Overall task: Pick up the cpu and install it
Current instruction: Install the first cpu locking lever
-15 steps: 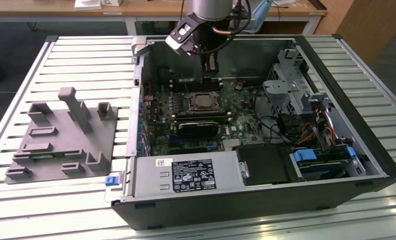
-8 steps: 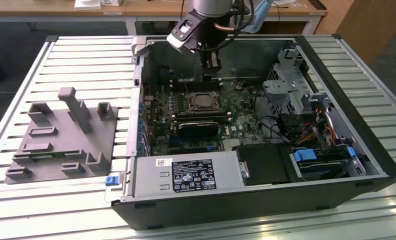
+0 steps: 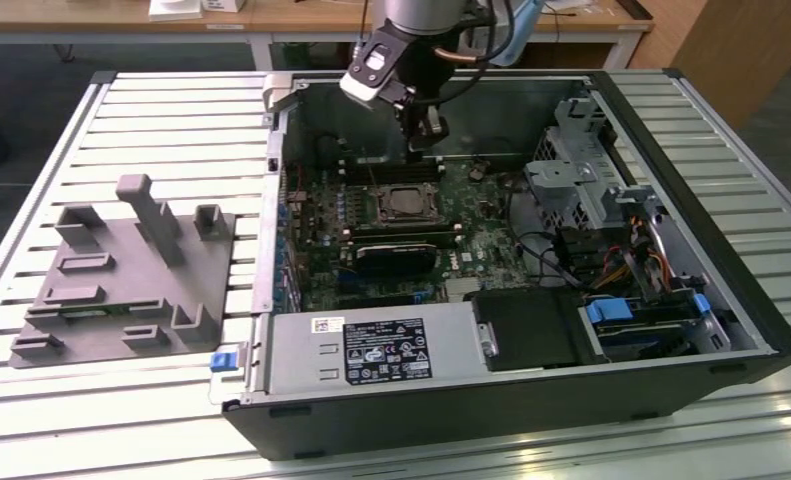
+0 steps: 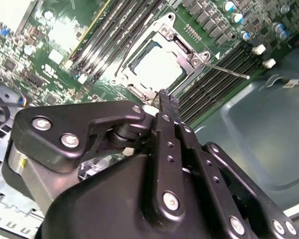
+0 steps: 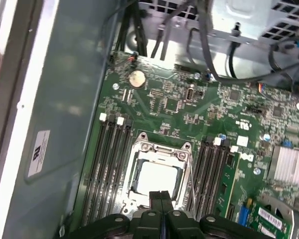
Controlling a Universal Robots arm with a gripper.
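— Evenly lit from overhead, no hard shadows across the slatted table (image 3: 142, 110). Dim inside the computer case (image 3: 715, 250).
— Washed out with glare on the cpu (image 4: 157, 64) top in both wrist views. Soft and blurred on the gripper (image 4: 165, 102) up close.

The gripper (image 5: 160, 196) hangs with its two black fingers (image 5: 154, 199) pressed flat together, holding nothing. Just beyond their tips the cpu (image 5: 157, 178) lies seated in the metal-framed socket (image 5: 139, 149) on the green board (image 5: 179, 99), memory slots (image 5: 107, 164) flanking either side.
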